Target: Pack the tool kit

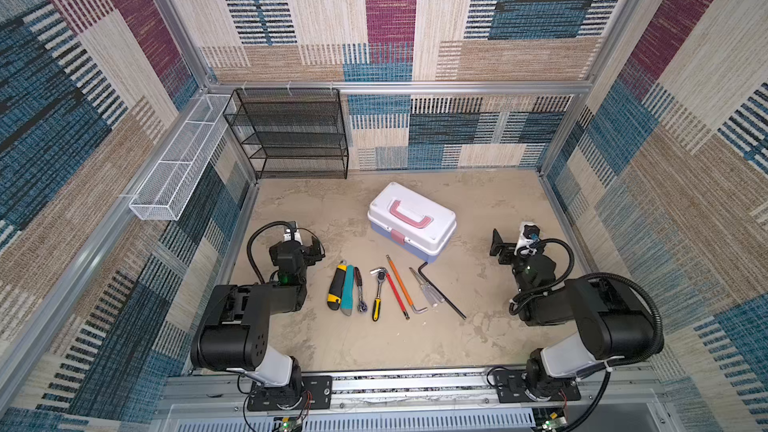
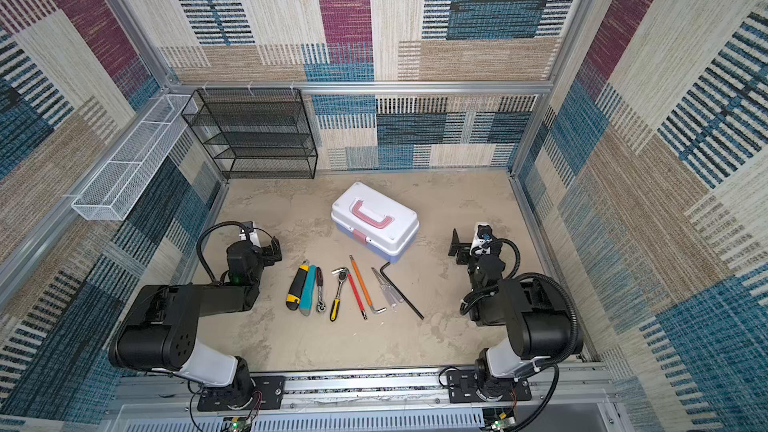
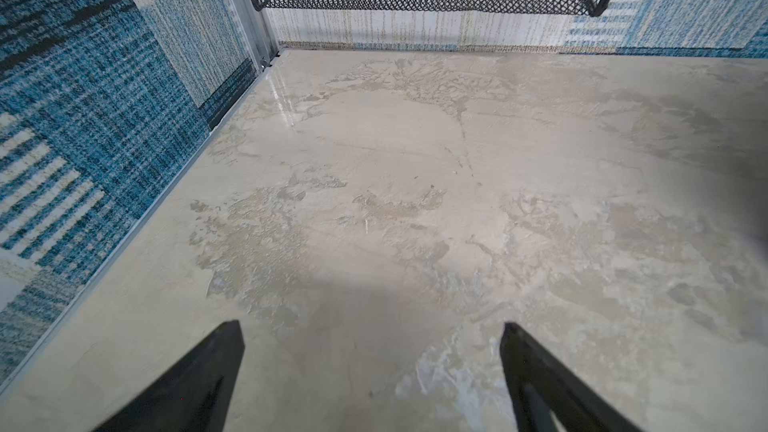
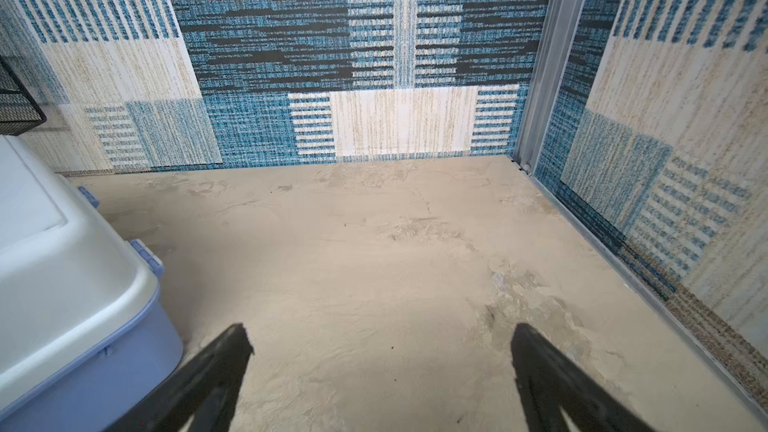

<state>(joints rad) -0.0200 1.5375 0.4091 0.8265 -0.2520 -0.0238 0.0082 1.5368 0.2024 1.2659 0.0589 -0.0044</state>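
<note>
While nothing is packed yet, I am holding my left gripper (image 3: 371, 328) wide open and empty above the mottled beige tabletop (image 1: 478, 342), and my right gripper (image 4: 380, 330) is hanging equally wide and empty.

The rectangular plastic tool kit (image 1: 411, 220), with a white lid over a light blue base, is sitting closed and turned at an angle. In both top views it is at about one o'clock from the table's middle. Its pink handle (image 1: 409, 214) is lying flat on the lid, and its pink latch (image 1: 397, 236) is facing a row of loose hand tools.

That row is lying at six o'clock from the kit:
- a yellow-and-black utility knife (image 1: 336, 286) at the nine o'clock end
- a yellow-handled steel ratchet wrench (image 1: 377, 292) near the middle
- a long black L-shaped hex key (image 1: 442, 290) at the three o'clock end

My left gripper is hovering at nine o'clock from the row. My right is hovering at three o'clock, near the kit's corner but not touching it.

I am judging that the opening step is in hand. The next move is calling for one gripper to release the latch and raise the lid, likely while the other is steadying the base.
</note>
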